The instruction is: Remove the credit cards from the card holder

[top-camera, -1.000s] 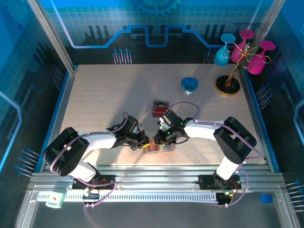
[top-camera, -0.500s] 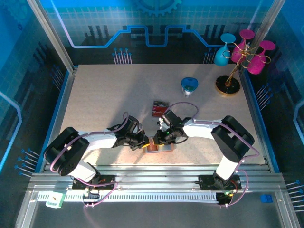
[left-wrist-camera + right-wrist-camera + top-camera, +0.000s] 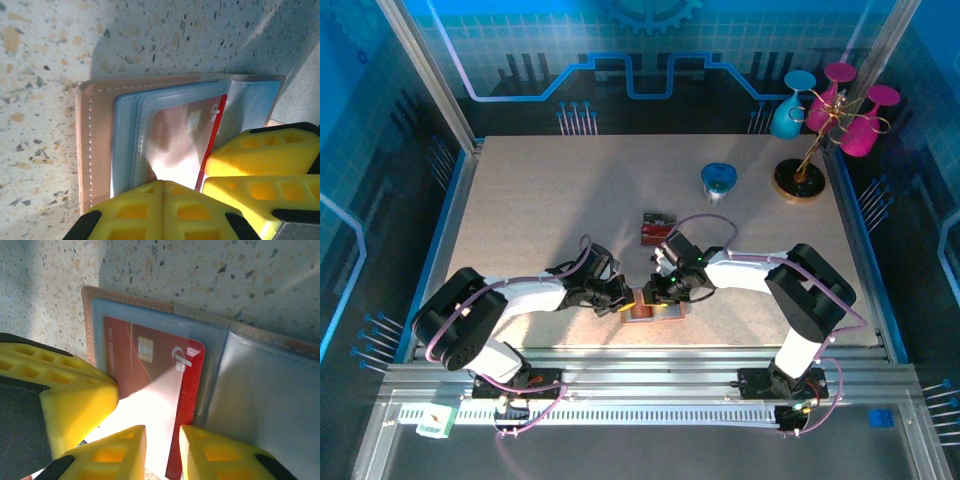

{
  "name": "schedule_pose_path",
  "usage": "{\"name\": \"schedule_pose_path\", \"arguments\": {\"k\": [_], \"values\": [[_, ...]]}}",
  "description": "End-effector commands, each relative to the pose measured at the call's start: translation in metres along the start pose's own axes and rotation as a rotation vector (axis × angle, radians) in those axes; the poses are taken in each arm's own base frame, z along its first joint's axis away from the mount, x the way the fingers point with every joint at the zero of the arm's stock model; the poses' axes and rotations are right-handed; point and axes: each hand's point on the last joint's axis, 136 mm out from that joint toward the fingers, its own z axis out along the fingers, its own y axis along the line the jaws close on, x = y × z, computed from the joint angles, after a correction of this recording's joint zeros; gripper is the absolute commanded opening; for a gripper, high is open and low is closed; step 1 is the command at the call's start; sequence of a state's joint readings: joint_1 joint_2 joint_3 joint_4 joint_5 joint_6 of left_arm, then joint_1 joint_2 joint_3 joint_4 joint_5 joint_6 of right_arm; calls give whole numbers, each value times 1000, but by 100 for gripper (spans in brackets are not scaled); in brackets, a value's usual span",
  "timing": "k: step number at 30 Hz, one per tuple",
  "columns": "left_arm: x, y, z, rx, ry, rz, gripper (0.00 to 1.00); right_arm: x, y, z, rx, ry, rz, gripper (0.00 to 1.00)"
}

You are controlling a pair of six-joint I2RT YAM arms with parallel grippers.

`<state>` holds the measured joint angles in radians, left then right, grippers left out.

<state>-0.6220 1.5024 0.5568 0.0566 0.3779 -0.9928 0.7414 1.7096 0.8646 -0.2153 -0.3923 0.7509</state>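
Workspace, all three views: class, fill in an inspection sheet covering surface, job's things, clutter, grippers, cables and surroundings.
Surface: speckled beige table, no spills seen.
Job's things: card holder lies open between the arms; red card sits partly under its clear sleeve; dark card lies loose farther back.
Clutter: blue cup; stand of teal and magenta glasses.
Grippers: left gripper shut at the holder's edge; right gripper slightly open, fingers astride the red card's edge.
Cables: purple cables loop along both arms.
Surroundings: blue panels, metal frame.
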Motion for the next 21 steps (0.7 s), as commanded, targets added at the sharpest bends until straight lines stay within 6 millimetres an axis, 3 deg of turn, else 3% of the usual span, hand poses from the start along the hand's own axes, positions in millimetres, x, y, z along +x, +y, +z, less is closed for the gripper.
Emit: {"name": "schedule_pose_path", "arguments": {"k": [1, 21], "values": [[0, 5, -3, -45, -8, 7, 6, 2, 1, -6, 44, 2, -15, 26], [-4, -8, -22, -73, -45, 57, 9, -9, 24, -16, -33, -26, -38, 26]]}}
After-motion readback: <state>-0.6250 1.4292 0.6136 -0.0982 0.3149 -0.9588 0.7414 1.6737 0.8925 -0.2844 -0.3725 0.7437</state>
